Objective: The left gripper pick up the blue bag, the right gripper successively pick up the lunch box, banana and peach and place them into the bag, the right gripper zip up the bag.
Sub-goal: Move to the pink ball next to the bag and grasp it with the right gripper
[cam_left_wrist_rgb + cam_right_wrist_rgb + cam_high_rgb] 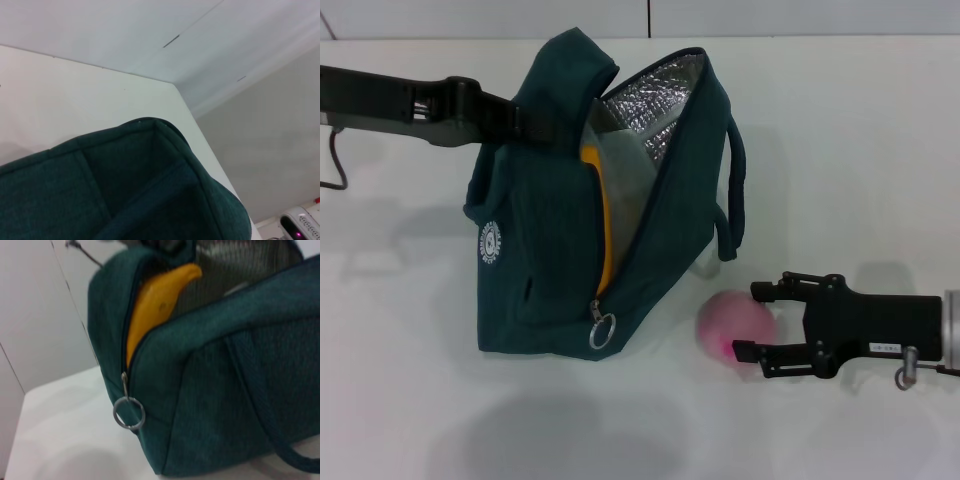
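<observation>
1. Writing: the bag (550, 250) carries a round white badge (490, 243) on its outer face; its lettering is too small for me to read. A small white label sits on my right gripper (750, 318), also unreadable.
2. Bag: dark teal woven cloth, boxy, standing on the white table (400, 380) with its mouth unzipped. The lining (650, 100) is crinkled silver foil. A metal ring (602, 330) hangs from the zip pull at the near end. A cloth handle (735, 190) loops down the side facing my right arm.
3. Banana (604, 225): smooth, yellow, curved, lying inside the bag along the zip edge.
4. Peach (735, 325): round, pink, on the table just beside the bag's near corner, between my right fingers, which are spread wide around it.
5. Left gripper (525, 120): at the bag's upper far edge; I cannot tell how my fingers stand there.
</observation>
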Motion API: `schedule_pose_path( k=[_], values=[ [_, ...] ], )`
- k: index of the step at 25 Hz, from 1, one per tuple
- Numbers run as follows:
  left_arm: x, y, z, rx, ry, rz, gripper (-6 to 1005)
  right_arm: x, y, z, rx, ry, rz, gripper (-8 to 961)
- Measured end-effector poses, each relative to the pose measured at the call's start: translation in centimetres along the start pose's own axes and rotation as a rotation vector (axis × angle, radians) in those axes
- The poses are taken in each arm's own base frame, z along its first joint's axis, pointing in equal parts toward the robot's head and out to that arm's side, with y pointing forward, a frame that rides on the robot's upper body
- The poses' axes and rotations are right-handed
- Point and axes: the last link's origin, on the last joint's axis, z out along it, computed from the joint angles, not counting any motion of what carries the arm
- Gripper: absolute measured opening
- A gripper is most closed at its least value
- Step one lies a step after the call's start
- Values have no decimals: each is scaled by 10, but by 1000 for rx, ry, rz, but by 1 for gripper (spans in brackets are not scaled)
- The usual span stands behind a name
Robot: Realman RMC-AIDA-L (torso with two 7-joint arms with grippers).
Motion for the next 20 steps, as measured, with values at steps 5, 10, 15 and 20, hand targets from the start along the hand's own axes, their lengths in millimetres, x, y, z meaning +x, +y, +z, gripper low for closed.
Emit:
schedule_pose_path(
  k=[5,10,15,20],
  values=[
    [1,1,2,-3,-3,4,36,-2,-3,7,1,21,-14,810],
    [2,1,2,-3,-3,4,36,-5,-4,8,-7,27,-21,800],
    [2,2,2,-3,-4,5,36,-5,-4,8,-10,31,-25,626],
    [2,2,2,-3,-5,5,36,-5,-4,8,-8,32,-23,486]
  ],
)
